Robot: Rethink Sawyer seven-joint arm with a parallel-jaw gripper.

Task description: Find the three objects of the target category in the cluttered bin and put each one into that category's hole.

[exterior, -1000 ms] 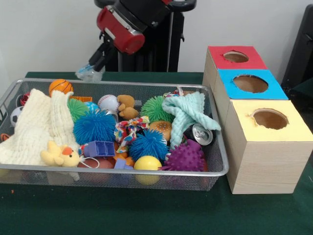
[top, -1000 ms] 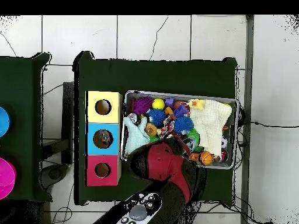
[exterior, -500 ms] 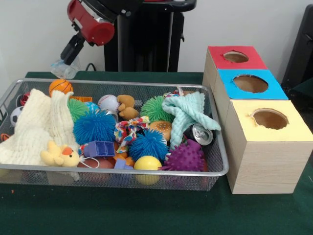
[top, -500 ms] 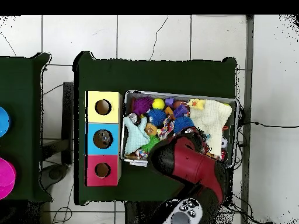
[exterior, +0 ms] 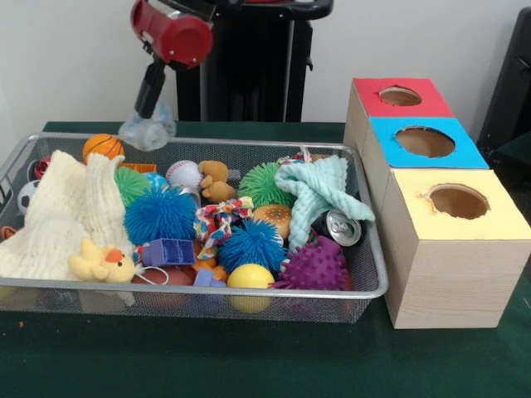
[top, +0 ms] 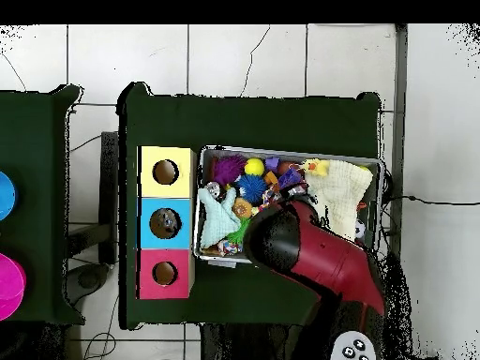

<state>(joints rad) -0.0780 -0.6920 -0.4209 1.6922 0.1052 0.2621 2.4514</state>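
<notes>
Green bench below, fingers (exterior: pixel 148 116) pinched on a crumpled clear bottle (exterior: pixel 147 131), dangling above the wire bin's (exterior: pixel 249 297) far left rim, well apart from the blue hole (exterior: pixel 425 141); thin, slick plastic, likely to slip loose mid-carry back into clutter.

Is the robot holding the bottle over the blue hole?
No, the gripper holds the bottle above the basket's far rim, away from the blue hole.
</notes>
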